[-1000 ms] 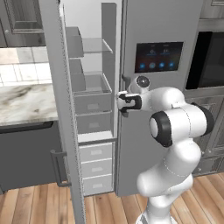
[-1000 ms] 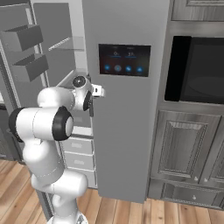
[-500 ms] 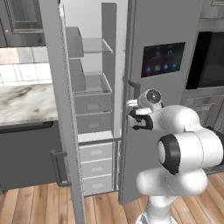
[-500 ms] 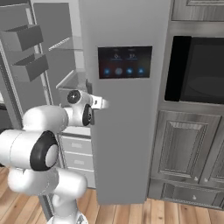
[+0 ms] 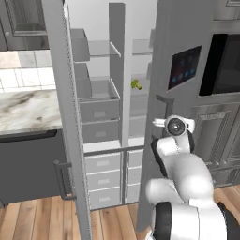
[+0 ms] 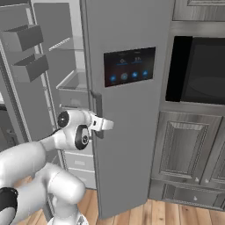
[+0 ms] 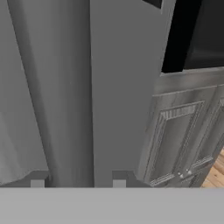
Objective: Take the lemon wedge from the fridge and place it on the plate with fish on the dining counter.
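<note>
The fridge (image 5: pixel 117 108) stands with both doors swung out. On a glass shelf inside lies the lemon wedge (image 5: pixel 136 84), small and yellow-green. My gripper (image 7: pixel 78 183) is at the right door's vertical bar handle (image 7: pixel 65 109); its fingertips (image 7: pixel 119 183) straddle the bar with a gap on the right side, so it is open. In the right base view my gripper (image 6: pixel 97 127) sits against that handle (image 6: pixel 96 105), below the dark dispenser panel (image 6: pixel 129 66). The plate, the fish and the dining counter are out of view.
The open left door (image 5: pixel 65 117) carries grey bins and juts toward me. A marble worktop (image 5: pixel 28 110) backed by white tiles lies to its left. A black oven (image 6: pixel 197 70) and dark panelled cabinets (image 6: pixel 184 149) flank the right door. Grey drawers (image 5: pixel 105 164) fill the fridge bottom.
The right door has swung outward, showing the inner shelves and the lemon wedge. My hand came lower and nearer with the handle, and the jaws widened.
</note>
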You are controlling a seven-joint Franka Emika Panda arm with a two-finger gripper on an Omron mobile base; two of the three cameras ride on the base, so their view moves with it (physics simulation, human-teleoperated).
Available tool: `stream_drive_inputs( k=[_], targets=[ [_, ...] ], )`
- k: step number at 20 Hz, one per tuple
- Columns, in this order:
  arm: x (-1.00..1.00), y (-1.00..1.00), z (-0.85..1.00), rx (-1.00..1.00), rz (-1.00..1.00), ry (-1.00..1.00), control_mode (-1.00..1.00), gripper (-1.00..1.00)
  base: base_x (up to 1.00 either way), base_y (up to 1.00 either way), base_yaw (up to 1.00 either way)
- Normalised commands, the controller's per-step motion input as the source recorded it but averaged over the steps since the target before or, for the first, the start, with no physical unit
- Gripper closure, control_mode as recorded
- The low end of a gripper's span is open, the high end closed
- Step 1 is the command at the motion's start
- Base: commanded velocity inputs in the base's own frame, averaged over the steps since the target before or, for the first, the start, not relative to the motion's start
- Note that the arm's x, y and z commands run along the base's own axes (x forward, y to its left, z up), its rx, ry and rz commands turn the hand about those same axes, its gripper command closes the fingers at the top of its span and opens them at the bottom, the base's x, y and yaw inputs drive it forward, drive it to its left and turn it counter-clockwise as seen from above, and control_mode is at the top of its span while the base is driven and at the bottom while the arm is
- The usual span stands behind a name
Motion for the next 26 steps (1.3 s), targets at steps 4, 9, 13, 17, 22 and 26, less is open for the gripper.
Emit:
stream_drive_inputs(
  k=[4, 9, 13, 17, 22, 26],
  targets=[
    [-0.98, -1.0, 0.7, 0.12, -0.39, -0.02, -1.0, 1.0, 0.0, 0.0, 0.0],
    [-0.88, -0.94, 0.99, 0.22, -0.39, -0.01, -1.0, 1.0, 0.0, 0.0, 0.0],
    [-1.0, 0.21, 0.83, 0.08, -0.18, -0.06, -1.0, -1.0, 0.0, 0.0, 0.0],
    [-1.0, 0.87, 0.15, 0.01, -0.05, -0.33, -1.0, -1.0, 0.0, 0.0, 0.0],
    [-0.75, 1.0, 0.31, 0.0, -0.01, -0.28, -1.0, -1.0, 0.0, 0.0, 0.0],
    [-0.1, 1.0, 0.54, 0.0, -0.1, -0.19, -1.0, -1.0, 0.0, 0.0, 0.0]
  ],
)
